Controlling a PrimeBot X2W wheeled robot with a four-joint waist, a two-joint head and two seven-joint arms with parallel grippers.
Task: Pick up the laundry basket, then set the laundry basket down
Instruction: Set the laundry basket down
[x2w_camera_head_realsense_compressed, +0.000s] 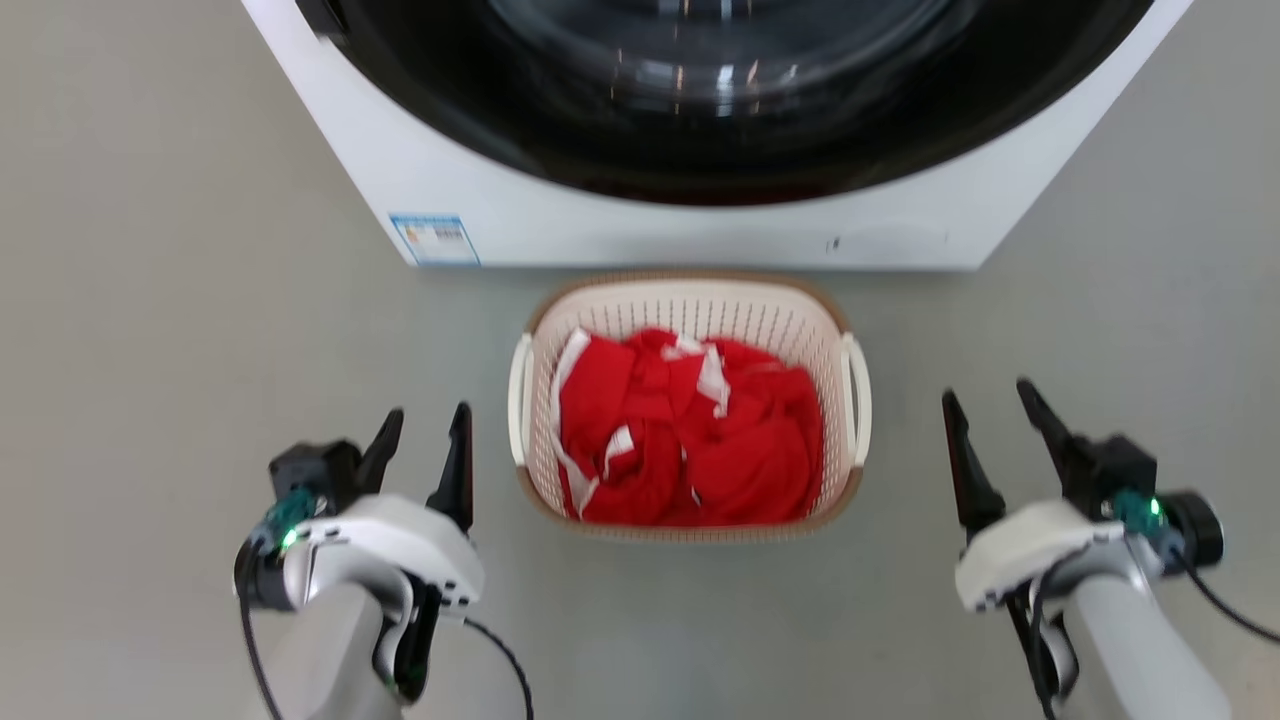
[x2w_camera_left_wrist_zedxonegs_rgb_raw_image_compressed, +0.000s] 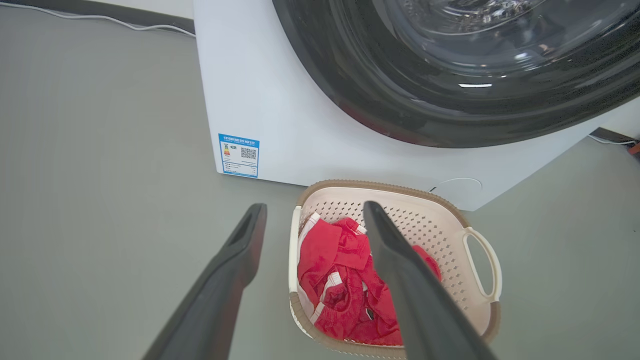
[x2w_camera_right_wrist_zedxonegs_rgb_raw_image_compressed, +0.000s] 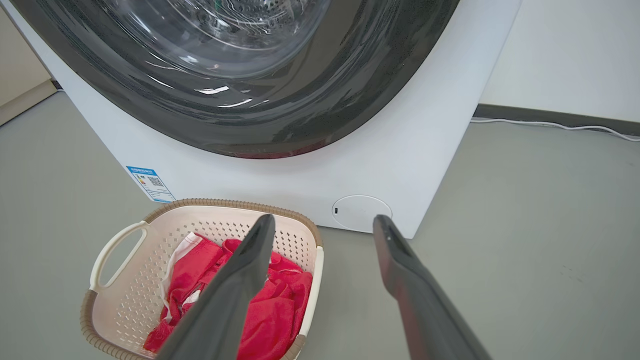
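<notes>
The grey floor (x2w_camera_head_realsense_compressed: 150, 300) is spreading across every view, and the white washing machine (x2w_camera_head_realsense_compressed: 650, 230) is standing on it at 12 o'clock in the head view, its dark round door facing the robot. The right wrist view is taking in the pale wall (x2w_camera_right_wrist_zedxonegs_rgb_raw_image_compressed: 575, 50) behind the machine, which the head view is cutting off.

The laundry basket (x2w_camera_head_realsense_compressed: 700, 300) is sitting upright on the floor just in front of the machine, mouth opening upward and loop handles pointing to 3 and 9 o'clock. Its long axis is perhaps running 9 to 3, though foreshortening is making it look nearly square. Red clothing with white trim (x2w_camera_head_realsense_compressed: 700, 440) is lying heaped inside.

The left gripper (x2w_camera_head_realsense_compressed: 428, 415) is hovering at the basket's 9 o'clock and the right gripper (x2w_camera_head_realsense_compressed: 987, 392) at its 3 o'clock. Both are holding nothing, fingers spread apart, clear of the handles.

A blue label (x2w_camera_head_realsense_compressed: 435, 240) is sitting at the basket's 11 o'clock. The wrist views are adding a thin cable (x2w_camera_left_wrist_zedxonegs_rgb_raw_image_compressed: 100, 19) along the wall and a round cover (x2w_camera_right_wrist_zedxonegs_rgb_raw_image_compressed: 361, 212) low on the machine.
</notes>
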